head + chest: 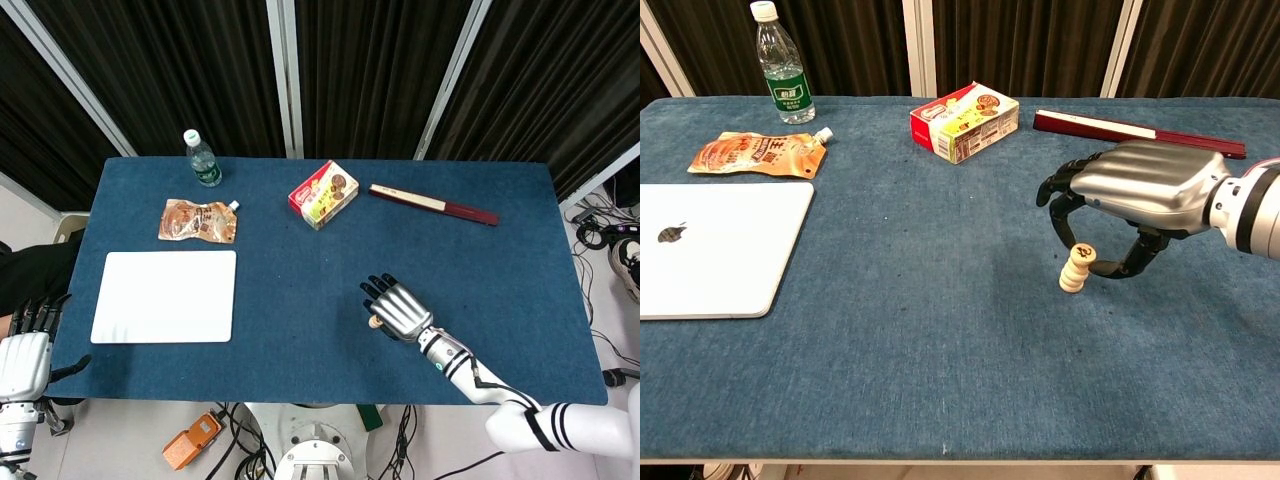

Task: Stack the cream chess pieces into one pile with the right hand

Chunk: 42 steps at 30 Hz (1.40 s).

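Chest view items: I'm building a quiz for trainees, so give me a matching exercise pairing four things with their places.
Things:
1 water bottle
2 laptop
3 snack box
4 cream stack

Places:
A under the right hand
B far left corner
C left edge, nearer the camera
D far side, middle

Pairs: 1-B, 2-C, 3-D, 4-A

Table [940,380] w/ dark blue cloth top. Far left corner: water bottle [781,64], upright. Just in front: orange snack pouch [760,155], flat. Near left: white laptop [700,250], lid shut, cut off by the picture's left edge in chest view. Centre back: snack box [965,122], lying angled. Back right: long dark red box [1140,133]. Mid-right: pile of cream chess pieces [1076,270], leaning a bit.
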Motion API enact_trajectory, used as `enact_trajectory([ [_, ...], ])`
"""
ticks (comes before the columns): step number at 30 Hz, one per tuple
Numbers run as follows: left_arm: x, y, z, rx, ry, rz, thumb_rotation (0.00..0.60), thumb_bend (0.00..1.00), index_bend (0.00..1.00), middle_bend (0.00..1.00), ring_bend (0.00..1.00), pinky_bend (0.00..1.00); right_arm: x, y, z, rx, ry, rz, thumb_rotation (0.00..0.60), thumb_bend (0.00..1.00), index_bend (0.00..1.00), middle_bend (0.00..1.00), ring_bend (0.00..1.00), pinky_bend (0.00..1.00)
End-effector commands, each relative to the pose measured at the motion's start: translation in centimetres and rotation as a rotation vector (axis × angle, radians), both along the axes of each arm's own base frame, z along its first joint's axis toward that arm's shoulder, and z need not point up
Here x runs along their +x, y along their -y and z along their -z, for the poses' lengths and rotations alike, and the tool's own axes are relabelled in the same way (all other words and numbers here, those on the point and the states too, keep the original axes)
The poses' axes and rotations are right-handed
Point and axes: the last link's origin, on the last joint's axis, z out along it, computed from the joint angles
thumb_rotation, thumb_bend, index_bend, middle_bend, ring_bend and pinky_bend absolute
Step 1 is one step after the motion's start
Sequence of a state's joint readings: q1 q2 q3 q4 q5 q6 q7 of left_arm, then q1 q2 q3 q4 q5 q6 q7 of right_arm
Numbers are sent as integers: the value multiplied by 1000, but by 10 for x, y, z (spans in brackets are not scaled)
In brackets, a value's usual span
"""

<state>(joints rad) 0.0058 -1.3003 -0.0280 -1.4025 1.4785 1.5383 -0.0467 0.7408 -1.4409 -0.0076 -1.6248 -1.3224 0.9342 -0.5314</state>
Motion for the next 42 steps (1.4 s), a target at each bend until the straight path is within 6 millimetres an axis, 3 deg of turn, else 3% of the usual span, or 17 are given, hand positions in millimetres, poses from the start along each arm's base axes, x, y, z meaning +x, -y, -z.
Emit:
enact_trajectory([
  [1, 0, 0, 0, 1, 1, -1, 600, 0, 120, 119, 99, 12, 0, 0, 1, -1, -3, 3, 600, 467, 521, 245, 194, 243],
  [16, -3, 1, 0, 1, 1, -7, 600, 0, 121, 119, 99, 12, 1, -2, 1, 4, -2, -2, 600, 466, 468, 245, 194, 243],
  [19, -3, 1, 0, 1, 1, -8, 600, 0, 121, 119, 99, 12, 1, -2, -6, -12, 31, 3, 600, 467, 449, 245, 194, 243],
  [22, -3, 0, 0, 1, 2, -6, 600, 0, 120, 119, 98, 12, 0, -1, -27, -66, 92, 23, 600, 467, 429, 245, 194, 243],
  [29, 2, -7, -1, 7, 6, 20, 600, 0, 120, 119, 99, 12, -42, -7, -101, -312, 221, 137, 600, 466, 269, 244, 178, 243],
  [32, 6, -9, -1, 9, 6, 36, 600, 0, 120, 119, 98, 12, -69, -21, -130, -401, 276, 202, 600, 454, 163, 214, 129, 233],
  [34, 8, -10, -2, 10, 6, 45, 600, 0, 120, 119, 98, 12, -89, -35, -147, -451, 307, 251, 600, 394, 109, 173, 94, 206],
  [37, 12, -12, -1, 9, 7, 55, 600, 0, 120, 119, 98, 12, -115, -58, -163, -508, 344, 312, 600, 312, 57, 124, 53, 167],
  [42, 13, -12, 2, 2, 9, 54, 600, 0, 120, 119, 99, 12, -140, -90, -174, -556, 360, 371, 600, 308, 33, 101, 29, 140],
])
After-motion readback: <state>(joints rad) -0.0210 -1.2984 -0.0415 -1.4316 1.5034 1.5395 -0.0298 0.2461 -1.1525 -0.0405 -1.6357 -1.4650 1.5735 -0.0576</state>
